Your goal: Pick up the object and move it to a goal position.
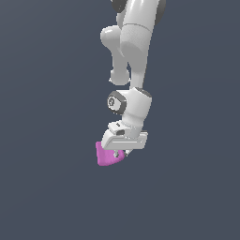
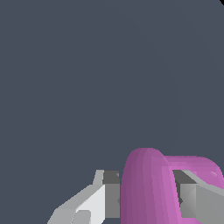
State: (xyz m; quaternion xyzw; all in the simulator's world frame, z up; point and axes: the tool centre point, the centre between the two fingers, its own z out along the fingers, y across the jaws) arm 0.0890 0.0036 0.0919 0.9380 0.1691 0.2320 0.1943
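The object [image 1: 107, 158] is a small magenta-pink block with a rounded top, hanging under the white arm in the exterior view. My gripper [image 1: 122, 153] is shut on it, and the block juts out toward the exterior view's left. In the wrist view the object [image 2: 146, 188] fills the gap between the two grey fingers [image 2: 111, 192], which press against its sides. Its curved pink ridge arches over toward the other pad. The underside of the block is hidden.
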